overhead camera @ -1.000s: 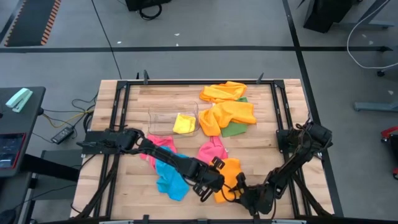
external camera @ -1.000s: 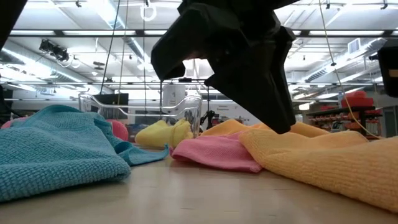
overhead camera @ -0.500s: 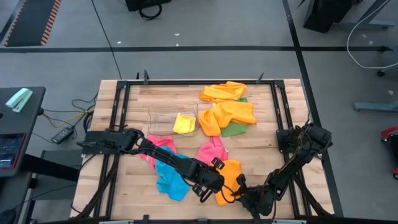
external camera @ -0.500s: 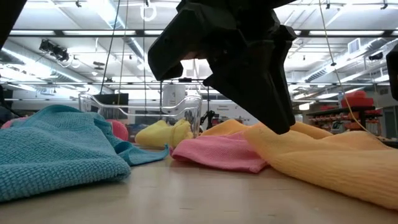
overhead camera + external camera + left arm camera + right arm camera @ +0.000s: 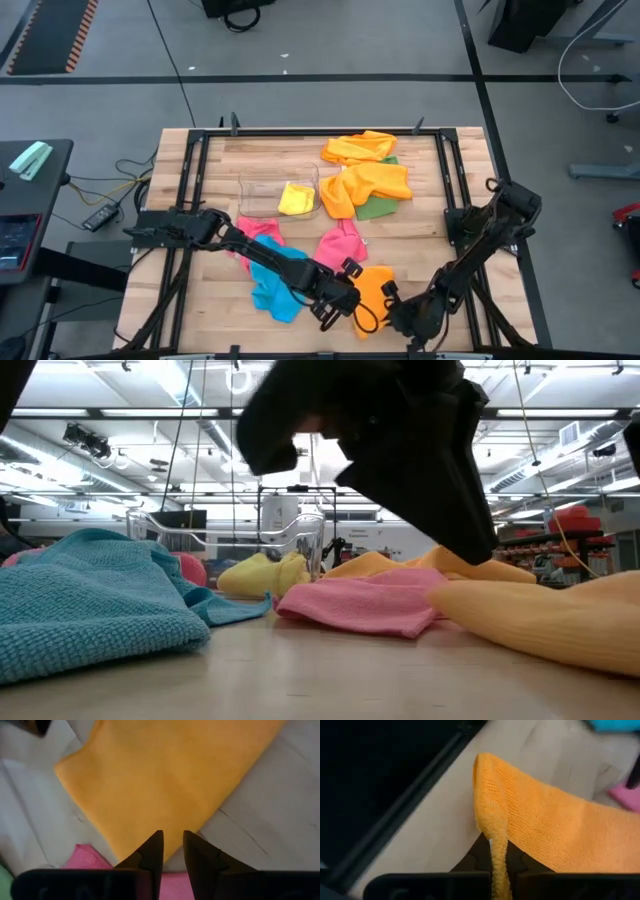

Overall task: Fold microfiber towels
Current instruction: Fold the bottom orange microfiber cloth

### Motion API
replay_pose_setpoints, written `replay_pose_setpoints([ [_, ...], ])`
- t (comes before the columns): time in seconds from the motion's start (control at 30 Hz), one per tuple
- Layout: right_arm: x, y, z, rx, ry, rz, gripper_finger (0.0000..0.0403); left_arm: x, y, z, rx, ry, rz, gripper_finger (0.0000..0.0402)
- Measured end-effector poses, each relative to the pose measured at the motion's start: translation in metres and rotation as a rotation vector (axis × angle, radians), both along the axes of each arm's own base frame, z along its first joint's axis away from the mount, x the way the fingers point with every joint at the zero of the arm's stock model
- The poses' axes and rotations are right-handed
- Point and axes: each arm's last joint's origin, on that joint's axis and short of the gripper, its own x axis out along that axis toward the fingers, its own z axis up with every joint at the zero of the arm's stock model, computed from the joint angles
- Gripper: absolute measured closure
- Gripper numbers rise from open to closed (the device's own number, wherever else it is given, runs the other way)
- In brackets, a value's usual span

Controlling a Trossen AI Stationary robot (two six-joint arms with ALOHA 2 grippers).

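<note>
At table's front edge, right claw (image 5: pixel 496 862) pinches orange towel (image 5: pixel 540 830).

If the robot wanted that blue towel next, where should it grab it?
Probably at a thin outer edge or corner, not the middle. The blue towel lies loosely rumpled, with thin edges to pinch. The left hand is nearer, so it could come from above at the towel's near edge. The right hand is shut on the orange towel.

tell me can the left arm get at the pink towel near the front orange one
Probably yes. The left claw sits at the edge of the front orange microfiber towel, and the soft pink microfiber towel lies right beside it, uncovered on top, with nothing between.
</note>
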Motion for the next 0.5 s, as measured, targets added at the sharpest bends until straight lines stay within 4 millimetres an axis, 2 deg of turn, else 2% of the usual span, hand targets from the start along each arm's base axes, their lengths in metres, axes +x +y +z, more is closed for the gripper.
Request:
replay_pose_setpoints([
  [0.13, 0.004, -0.005, 0.017, 0.125, 0.028, -0.041, 0.0397, 0.001, -0.005, 0.002, -0.018, -0.037, -0.009, 0.0329],
  [0.27, 0.004, -0.012, 0.021, 0.159, 0.077, -0.105, 0.0398, 0.003, -0.010, 0.001, -0.045, -0.068, -0.003, 0.0334],
  [0.5, 0.010, -0.018, 0.015, 0.177, 0.117, -0.166, 0.0397, 0.011, -0.015, -0.034, -0.041, -0.063, 0.002, 0.0336],
])
